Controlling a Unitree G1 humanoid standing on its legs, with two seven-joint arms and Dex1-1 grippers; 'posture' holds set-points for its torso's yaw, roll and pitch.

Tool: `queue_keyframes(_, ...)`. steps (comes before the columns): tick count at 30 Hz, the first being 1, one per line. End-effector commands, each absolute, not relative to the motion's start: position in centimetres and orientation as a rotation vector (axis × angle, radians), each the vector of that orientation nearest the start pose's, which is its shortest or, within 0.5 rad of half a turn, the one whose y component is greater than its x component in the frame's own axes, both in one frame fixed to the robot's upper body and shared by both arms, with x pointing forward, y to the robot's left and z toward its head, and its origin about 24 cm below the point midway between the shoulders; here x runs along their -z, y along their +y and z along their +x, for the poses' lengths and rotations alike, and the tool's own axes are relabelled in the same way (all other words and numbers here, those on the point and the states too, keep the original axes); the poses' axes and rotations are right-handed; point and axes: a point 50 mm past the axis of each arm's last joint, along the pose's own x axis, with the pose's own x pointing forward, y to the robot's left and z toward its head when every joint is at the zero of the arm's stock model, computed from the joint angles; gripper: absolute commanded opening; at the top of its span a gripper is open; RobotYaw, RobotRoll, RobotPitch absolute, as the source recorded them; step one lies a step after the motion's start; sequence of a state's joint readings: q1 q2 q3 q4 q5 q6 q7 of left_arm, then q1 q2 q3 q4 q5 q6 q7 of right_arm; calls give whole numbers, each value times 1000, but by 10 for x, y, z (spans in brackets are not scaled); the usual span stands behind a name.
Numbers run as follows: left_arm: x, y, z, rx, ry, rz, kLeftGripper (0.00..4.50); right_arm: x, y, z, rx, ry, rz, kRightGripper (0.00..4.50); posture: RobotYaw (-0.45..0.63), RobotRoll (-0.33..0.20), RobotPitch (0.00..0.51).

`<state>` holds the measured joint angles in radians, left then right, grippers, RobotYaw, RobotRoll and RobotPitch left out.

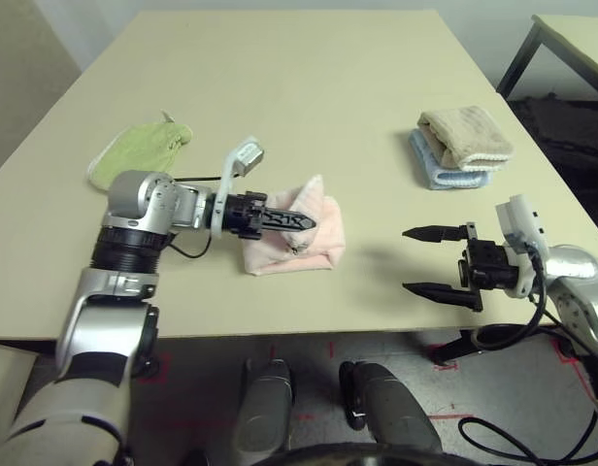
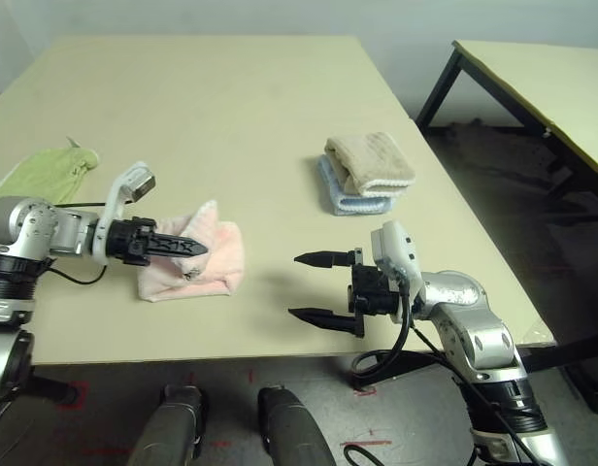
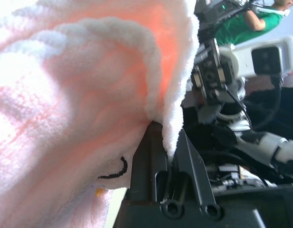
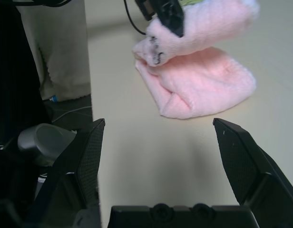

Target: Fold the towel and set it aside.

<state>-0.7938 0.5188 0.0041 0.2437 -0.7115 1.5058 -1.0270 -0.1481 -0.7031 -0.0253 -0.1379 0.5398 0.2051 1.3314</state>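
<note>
The pale pink towel [image 1: 301, 237] lies bunched and partly folded near the table's front edge, left of centre. My left gripper [image 1: 307, 222] is shut on an upper layer of it, lifting that flap off the lower folds [image 4: 203, 85]. In the left wrist view the white scalloped edging [image 3: 171, 85] runs down between the closed fingers [image 3: 151, 156], with dark embroidery [image 3: 114, 172] beside them. My right gripper [image 1: 414, 260] hovers open to the right of the towel, apart from it, its fingers [image 4: 92, 156] wide and holding nothing.
A light green cloth [image 1: 139, 153] lies at the left, behind my left arm. A beige towel on a light blue one [image 1: 462, 146] is stacked at the right rear. A second table [image 2: 542, 78] stands to the right. The table's front edge [image 1: 309, 335] is close.
</note>
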Motion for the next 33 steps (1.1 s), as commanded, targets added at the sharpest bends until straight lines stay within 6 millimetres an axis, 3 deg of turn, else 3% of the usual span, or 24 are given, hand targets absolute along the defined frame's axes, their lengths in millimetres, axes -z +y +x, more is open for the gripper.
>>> queue_keyframes(1, -161, 149, 303, 1200, 845, -554, 40, -127, -201, 233, -1411, 60, -188, 4500, -70, 0, 163)
queue_keyframes(16, -155, 120, 303, 1232, 825, -516, 40, -127, -198, 234, -1419, 65, -179, 4500, -52, 0, 161)
queue_keyframes(17, -154, 120, 302, 1238, 827, -509, 543, -127, -198, 234, -1419, 66, -178, 4500, -52, 0, 161)
queue_keyframes(20, -154, 120, 301, 1237, 830, -497, 1374, -127, -198, 235, -1417, 67, -178, 4500, -52, 0, 159)
queue_keyframes(29, -165, 132, 305, 1222, 778, -504, 4414, -128, -194, 237, -1405, 45, -193, 4500, -42, 0, 160)
queue_keyframes(33, -178, 144, 307, 1226, 706, -503, 4468, -134, -194, 243, -1352, 42, -199, 4500, -43, 0, 160)
